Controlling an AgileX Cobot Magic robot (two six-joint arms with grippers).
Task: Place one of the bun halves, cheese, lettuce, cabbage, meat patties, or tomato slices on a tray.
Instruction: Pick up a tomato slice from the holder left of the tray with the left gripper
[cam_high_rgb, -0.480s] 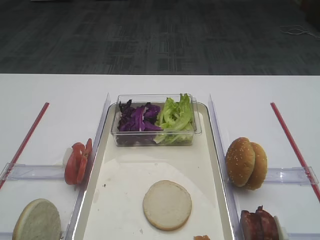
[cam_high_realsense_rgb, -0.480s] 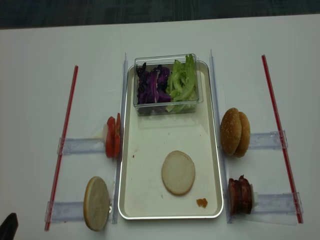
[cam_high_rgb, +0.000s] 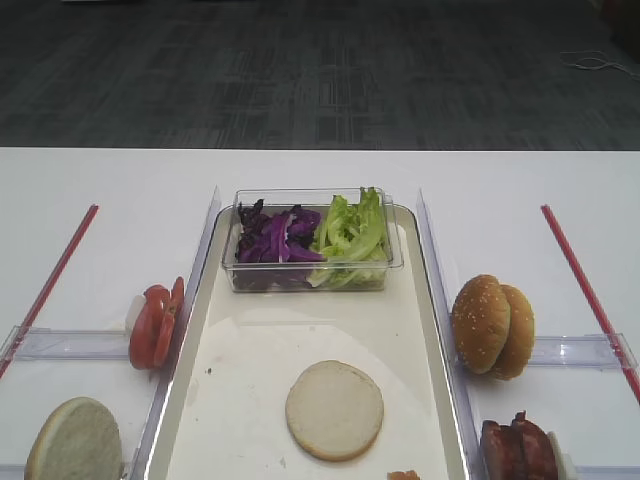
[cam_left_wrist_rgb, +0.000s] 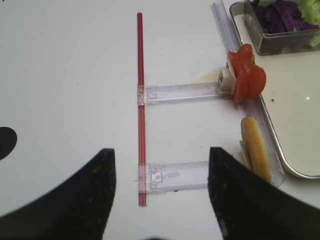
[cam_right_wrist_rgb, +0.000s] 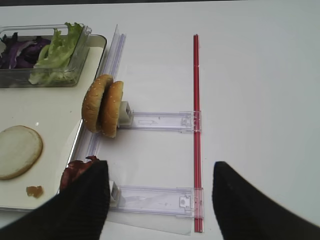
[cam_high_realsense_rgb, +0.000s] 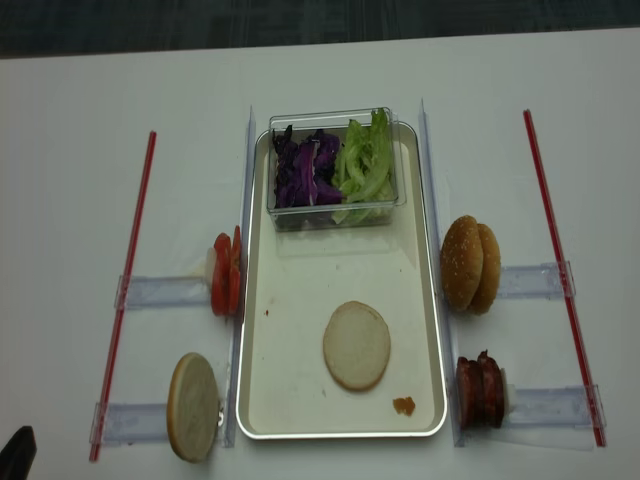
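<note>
Fingers of both grippers, left (cam_left_wrist_rgb: 157, 195) and right (cam_right_wrist_rgb: 160, 200), spread, holding nothing; approach tomato slices (cam_left_wrist_rgb: 247, 80) squarely, lift one onto tray (cam_high_realsense_rgb: 300, 400)

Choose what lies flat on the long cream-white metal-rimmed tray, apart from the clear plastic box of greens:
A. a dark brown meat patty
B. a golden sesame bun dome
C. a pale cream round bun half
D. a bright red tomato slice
C: the pale cream round bun half lies flat on the long cream-white metal-rimmed tray; patties, tomato slices and sesame domes stand outside its rim.
</note>
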